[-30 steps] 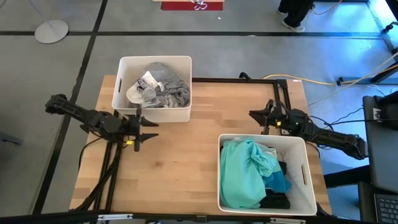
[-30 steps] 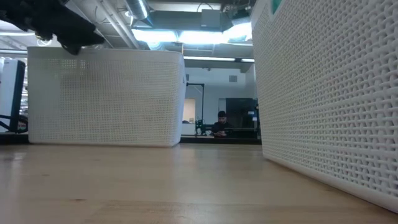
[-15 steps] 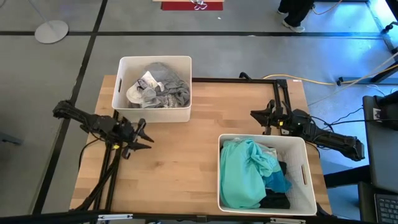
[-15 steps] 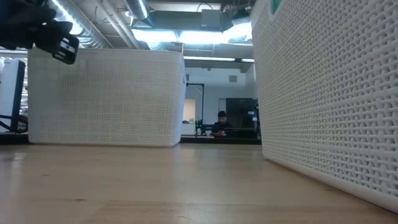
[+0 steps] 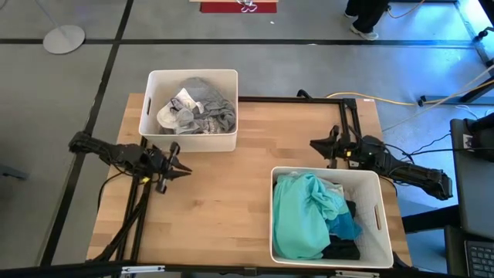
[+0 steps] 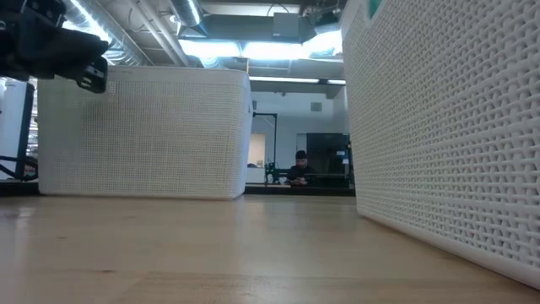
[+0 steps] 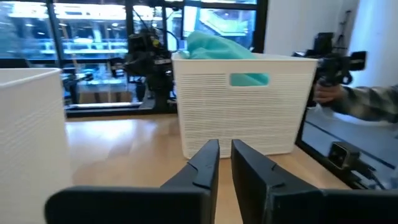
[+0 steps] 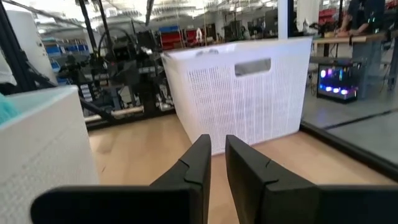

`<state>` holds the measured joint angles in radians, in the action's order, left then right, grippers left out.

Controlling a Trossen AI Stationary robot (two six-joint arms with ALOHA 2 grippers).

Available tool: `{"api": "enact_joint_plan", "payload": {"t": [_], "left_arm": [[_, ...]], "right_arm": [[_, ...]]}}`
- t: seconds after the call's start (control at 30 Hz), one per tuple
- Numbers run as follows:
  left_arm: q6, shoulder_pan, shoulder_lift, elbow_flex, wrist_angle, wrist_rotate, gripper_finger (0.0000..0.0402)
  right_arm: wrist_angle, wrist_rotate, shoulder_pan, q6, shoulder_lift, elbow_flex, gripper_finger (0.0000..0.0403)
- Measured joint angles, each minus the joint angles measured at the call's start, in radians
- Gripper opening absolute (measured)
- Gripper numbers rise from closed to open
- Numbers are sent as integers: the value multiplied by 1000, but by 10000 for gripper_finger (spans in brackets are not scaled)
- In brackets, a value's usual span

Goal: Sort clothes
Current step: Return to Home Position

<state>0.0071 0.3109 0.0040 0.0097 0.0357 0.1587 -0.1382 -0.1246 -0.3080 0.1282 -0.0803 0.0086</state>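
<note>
From above, the light wooden worktop (image 5: 231, 177) carries two bins. The upper-left white perforated plastic bin (image 5: 151, 116) holds the heaped grey and white soft garments (image 5: 197, 108). The lower-right white perforated plastic bin (image 5: 382, 216) holds the mint green, teal and black soft garments (image 5: 312, 216), with the mint green one uppermost. The left tool (image 5: 179, 166) hovers over bare wood just beside the upper-left bin, not touching it. The right tool (image 5: 316, 144) hangs just beyond the lower-right bin's rim.

At worktop height, the left tool (image 6: 84, 72) shows dark and raised in front of the upper-left bin's wall. The lower-right bin's wall fills the right side. A person (image 6: 299, 167) sits far back in the room.

In the left wrist view, the left tool's fingers (image 7: 202, 165) stand almost together with only a thin slit between them, and they grip nothing. Ahead stands the lower-right bin, with mint green fabric above its rim and behind its handle slot.

In the right wrist view, the right tool's fingers (image 8: 196, 158) are likewise nearly closed and empty. They face the upper-left bin.
</note>
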Motion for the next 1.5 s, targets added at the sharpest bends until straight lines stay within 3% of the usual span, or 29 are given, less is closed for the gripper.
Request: {"api": "enact_joint_plan", "payload": {"t": [0.23,1.5], "left_arm": [[14,-53,0,0,7,53,27],[-18,-59,0,0,8,54,31]], "right_arm": [[44,-1,0,0,0,0,50],[37,30,0,-2,0,-1,50]]}}
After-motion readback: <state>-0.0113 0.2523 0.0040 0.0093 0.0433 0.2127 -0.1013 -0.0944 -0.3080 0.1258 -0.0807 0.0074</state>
